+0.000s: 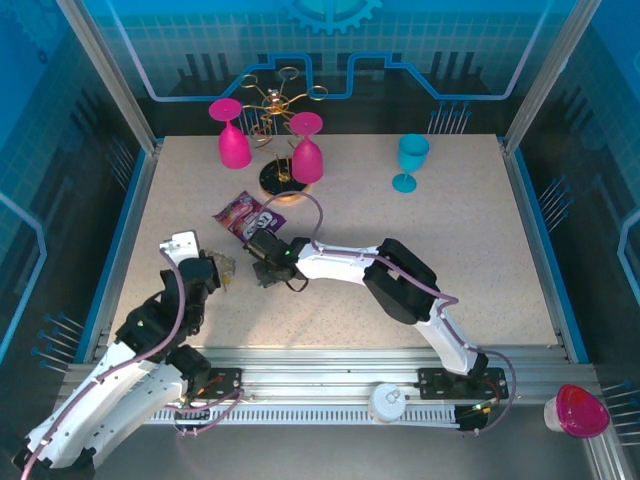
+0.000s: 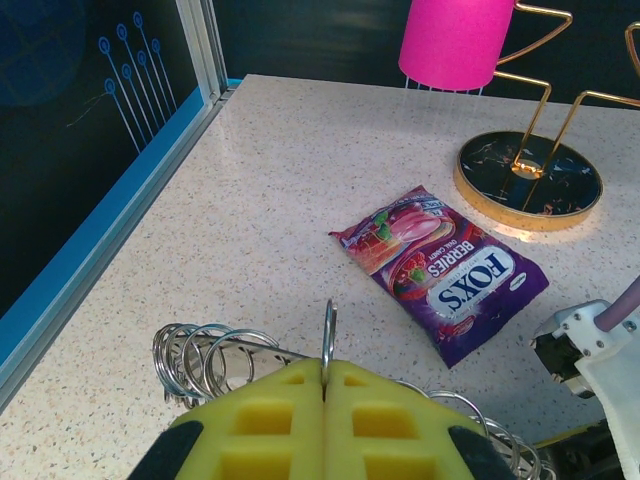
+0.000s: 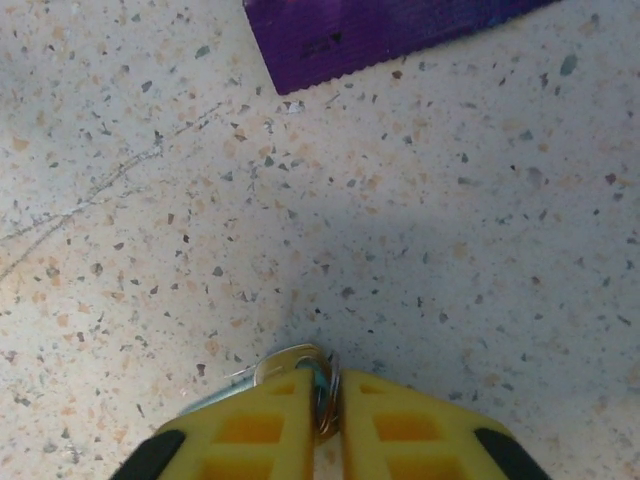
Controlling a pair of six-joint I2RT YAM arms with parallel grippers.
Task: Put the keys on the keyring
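1. The left gripper [image 2: 325, 378] is closed on the keyring [image 2: 327, 330], a grey metal ring fringed with many thin wire loops. One loop stands edge-on out of the seam between the yellow foam pads. It points straight ahead of the gripper.
2. The other loops fan out on both sides of the pads, so the keyring's long axis seems to run crosswise to this gripper.
3. The right gripper [image 3: 325, 388] is pinched shut on the keys [image 3: 292, 362], which sit at its very tip just above the speckled pale surface [image 3: 450, 250]. A small grey metal head shows there, with a hint of teal and a tiny ring in the seam.
4. The grey piece slants off to one side of the seam. The rest is hidden between the pads, so I cannot tell its long axis for sure.
5. From above, the right gripper [image 1: 262, 266] sits just beside the left gripper [image 1: 220, 270]. The purple snack packet [image 1: 245, 212] lies near, ahead of them both.
6. Risk: the pinch catches little of the keys, so a nudge against a loop could twist them or drop them.
7. Risk: the loop is thin and edge-on. If the key's hole is slightly misaligned, the key would push the loop aside instead of threading.
8. Risk: the grippers are so close that the pads could collide, or neighbouring loops could snag.
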